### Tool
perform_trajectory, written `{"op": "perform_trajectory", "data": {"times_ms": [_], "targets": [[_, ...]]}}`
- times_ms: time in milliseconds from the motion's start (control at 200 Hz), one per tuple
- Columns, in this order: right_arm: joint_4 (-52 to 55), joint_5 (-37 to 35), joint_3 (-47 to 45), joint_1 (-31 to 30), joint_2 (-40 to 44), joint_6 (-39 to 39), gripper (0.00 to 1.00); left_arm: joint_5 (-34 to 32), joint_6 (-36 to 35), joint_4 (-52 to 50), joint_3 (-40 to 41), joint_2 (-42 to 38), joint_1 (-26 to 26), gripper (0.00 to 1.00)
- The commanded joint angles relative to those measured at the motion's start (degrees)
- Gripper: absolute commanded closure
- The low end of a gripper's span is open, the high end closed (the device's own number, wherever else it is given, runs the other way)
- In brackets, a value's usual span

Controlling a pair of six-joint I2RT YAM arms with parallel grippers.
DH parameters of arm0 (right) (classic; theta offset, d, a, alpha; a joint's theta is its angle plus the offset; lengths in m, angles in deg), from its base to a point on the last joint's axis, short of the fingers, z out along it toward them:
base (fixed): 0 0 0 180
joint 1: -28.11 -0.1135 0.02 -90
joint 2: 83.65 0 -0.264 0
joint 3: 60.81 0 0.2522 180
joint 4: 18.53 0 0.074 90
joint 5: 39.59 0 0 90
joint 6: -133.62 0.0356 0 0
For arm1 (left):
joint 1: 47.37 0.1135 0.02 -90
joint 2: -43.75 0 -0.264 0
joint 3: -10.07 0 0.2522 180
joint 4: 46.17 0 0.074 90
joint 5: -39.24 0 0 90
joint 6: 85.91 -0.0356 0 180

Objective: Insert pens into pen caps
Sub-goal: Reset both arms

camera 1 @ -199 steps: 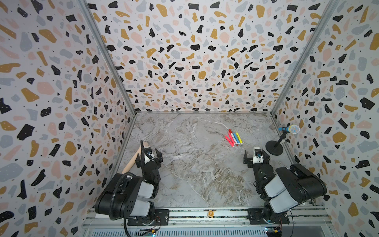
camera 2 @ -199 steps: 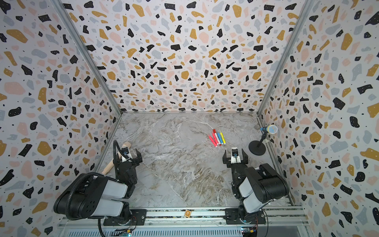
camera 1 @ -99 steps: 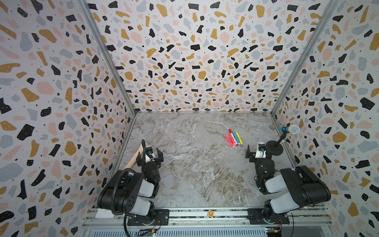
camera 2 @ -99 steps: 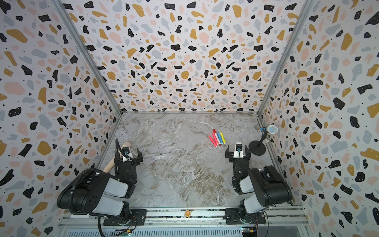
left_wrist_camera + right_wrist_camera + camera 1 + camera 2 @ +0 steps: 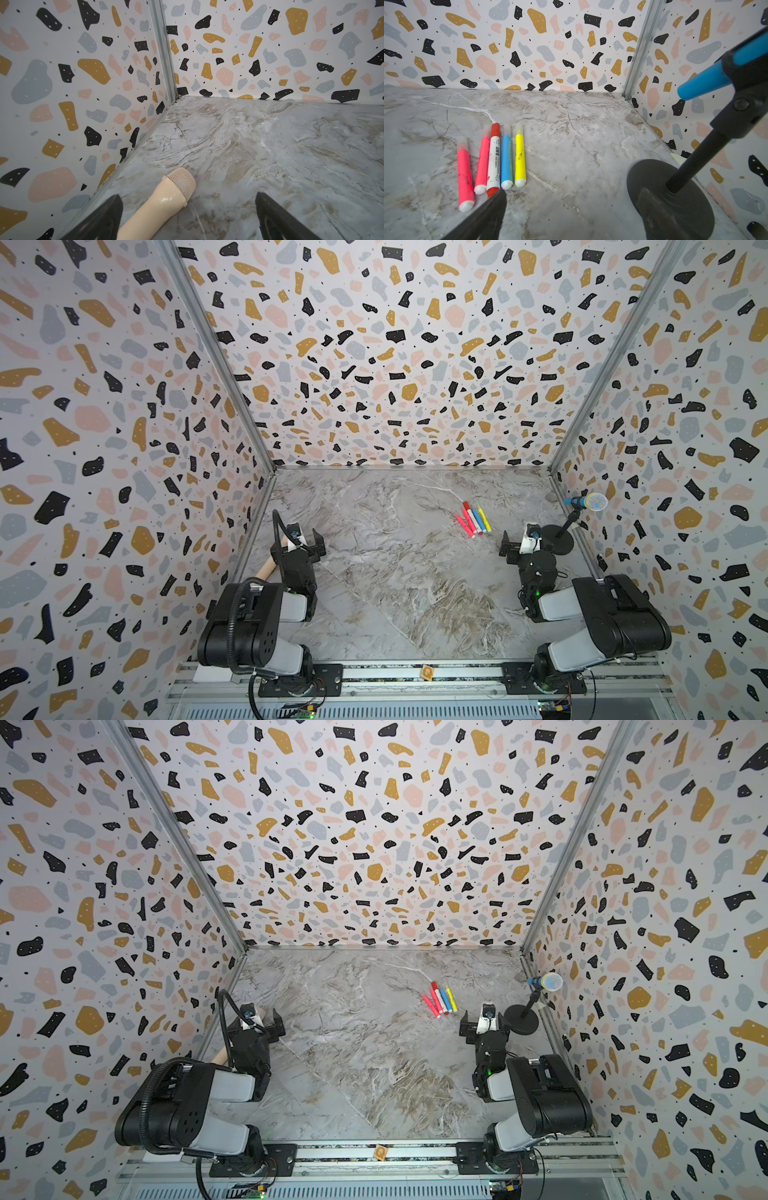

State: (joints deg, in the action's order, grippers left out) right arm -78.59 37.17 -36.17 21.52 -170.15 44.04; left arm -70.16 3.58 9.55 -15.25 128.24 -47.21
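On table [image 5: 395, 593], five pens [image 5: 494, 158], two pink

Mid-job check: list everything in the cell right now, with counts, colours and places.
pens: 5, two neon pink, one white with red ends, one blue, one yellow; side by side on the table, right of centre.
blue microphone: 1, blue, on a black stand; by the right wall.
beige microphone: 1, beige; lying along the left wall.
tag: 1, orange-tan; on the front rail.
table: 1, grey marble.
left tool: 1, black, open, empty; over the beige microphone.
right tool: 1, black, open, empty; beside the stand, near the pens.
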Motion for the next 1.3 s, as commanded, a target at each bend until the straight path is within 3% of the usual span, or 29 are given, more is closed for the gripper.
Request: {"op": "perform_trajectory", "data": {"times_ms": [0, 1296], "targets": [[0.5, 0.1, 0.0, 0.1, 1.1, 0.8, 0.01, 1.7, 1.4, 0.9, -0.4, -0.2, 0.4, 0.01], [0.5, 0.3, 0.0, 0.0, 1.1, 0.9, 0.01, 0.4, 1.5, 1.1, -0.2, -0.7, -0.1, 0.0]]}}
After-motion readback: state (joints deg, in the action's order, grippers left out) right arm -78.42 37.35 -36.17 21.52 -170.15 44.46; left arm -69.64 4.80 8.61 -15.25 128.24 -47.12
